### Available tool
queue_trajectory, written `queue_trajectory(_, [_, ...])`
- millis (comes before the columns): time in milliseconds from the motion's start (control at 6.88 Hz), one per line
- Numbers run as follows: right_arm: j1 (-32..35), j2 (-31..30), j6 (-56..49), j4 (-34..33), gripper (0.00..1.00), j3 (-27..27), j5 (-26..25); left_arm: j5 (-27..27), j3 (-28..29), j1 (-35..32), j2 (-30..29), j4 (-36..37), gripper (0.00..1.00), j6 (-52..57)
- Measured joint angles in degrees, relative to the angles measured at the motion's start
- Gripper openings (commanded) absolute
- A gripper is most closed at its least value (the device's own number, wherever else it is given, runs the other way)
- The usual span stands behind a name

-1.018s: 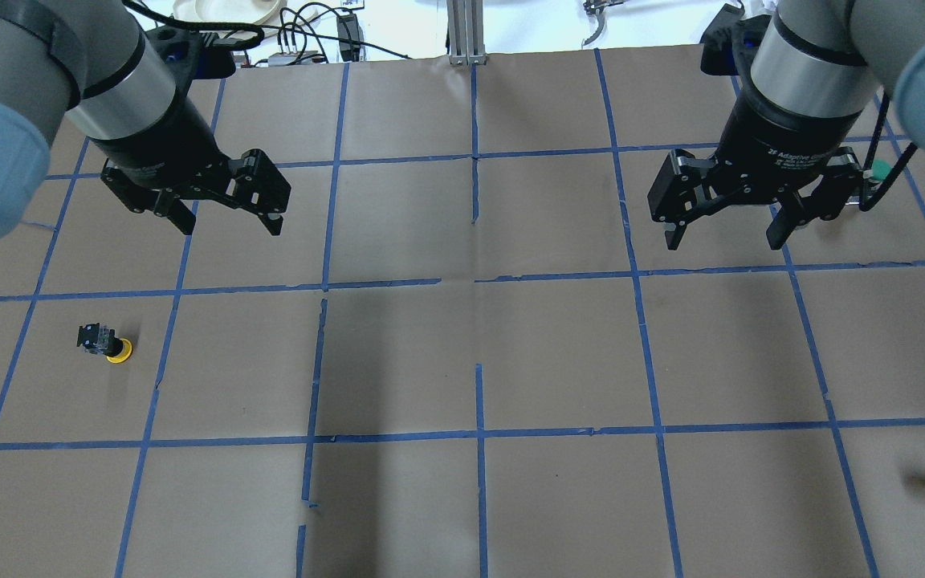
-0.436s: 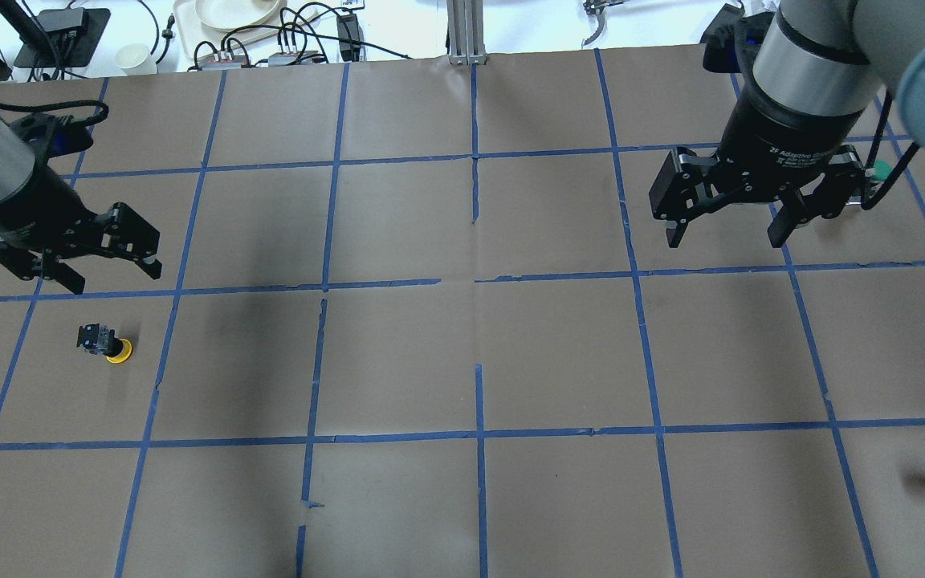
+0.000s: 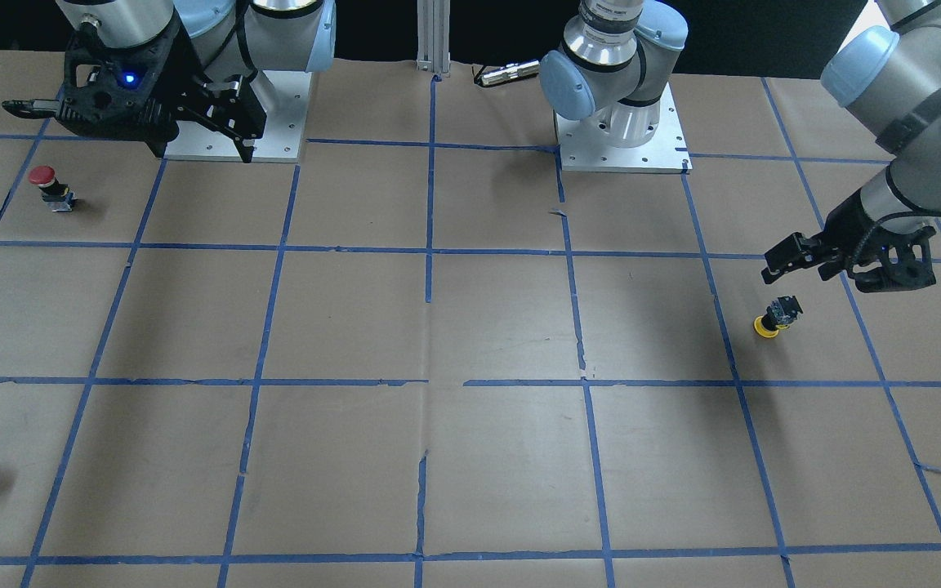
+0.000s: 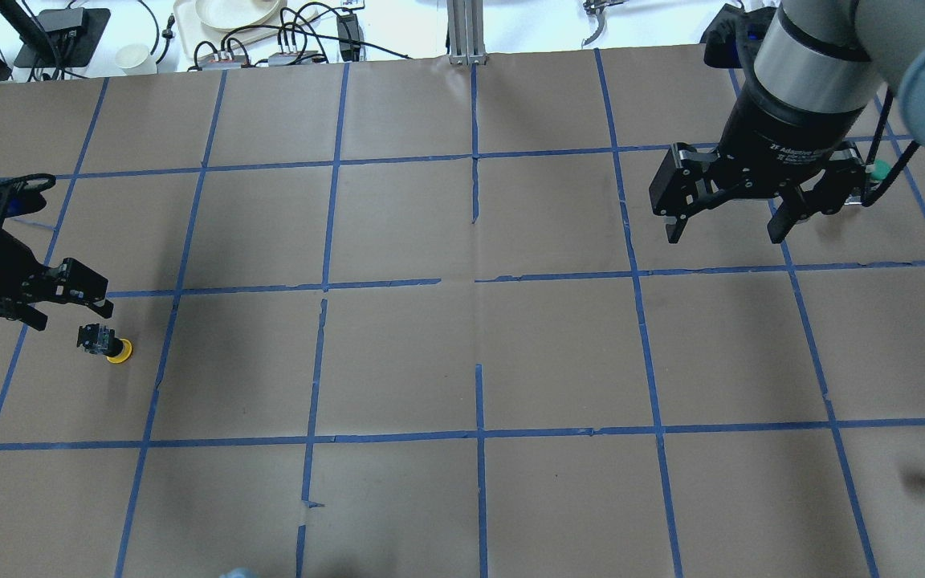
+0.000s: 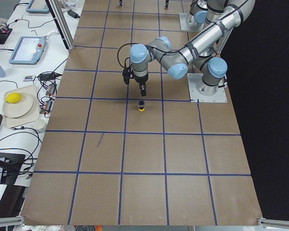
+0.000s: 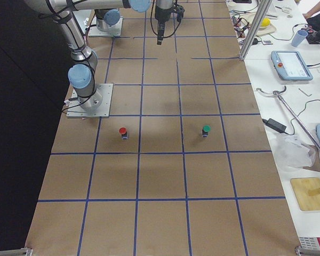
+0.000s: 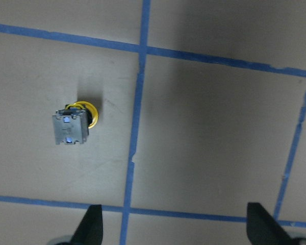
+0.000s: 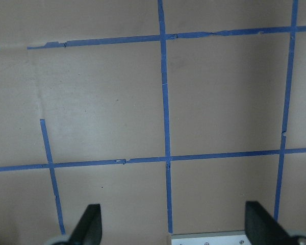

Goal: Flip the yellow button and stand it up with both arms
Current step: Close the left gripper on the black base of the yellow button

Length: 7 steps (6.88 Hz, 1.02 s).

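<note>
Overhead exterior: left end effector (image 4: 71,315), jaws spread and empty, has travelled from further up the desk (image 4: 398,361) to just beside the yellow button (image 4: 107,344), which rests cap-down near the left edge. Approach judged under way, grasp pending. Right end effector (image 4: 724,237) likewise spread, well apart, unmoved. Open room surrounds the button, less toward that edge.

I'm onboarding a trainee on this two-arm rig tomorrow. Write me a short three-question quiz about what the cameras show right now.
1. Fill in: the right claw is ___ and holds nothing.
2. The button nearest the left claw has which cap colour? A red, B yellow, C green.
3. True or false: the yellow button stands with its cap up.
Key: 1 open; 2 B; 3 false, its cap is down.
</note>
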Motion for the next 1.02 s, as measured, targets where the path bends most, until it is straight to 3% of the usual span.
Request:
queue_trajectory(582, [0.0, -0.29, 0.09, -0.75, 1.0, -0.15, 0.04, 2.05, -4.81, 3.34, -5.09, 9.37, 1.0, 1.19])
queue_trajectory(727, [-0.07, -0.5, 0.07, -1.08, 1.0, -0.11, 0.04, 0.56, -5.59, 3.19, -5.26, 10.52, 0.91, 0.91])
queue_trajectory(1018, [-0.25, -0.74, 0.0, -1.25, 1.0, -0.03, 0.06, -1.4, -5.88, 3.01, -5.43, 11.44, 0.37, 0.9])
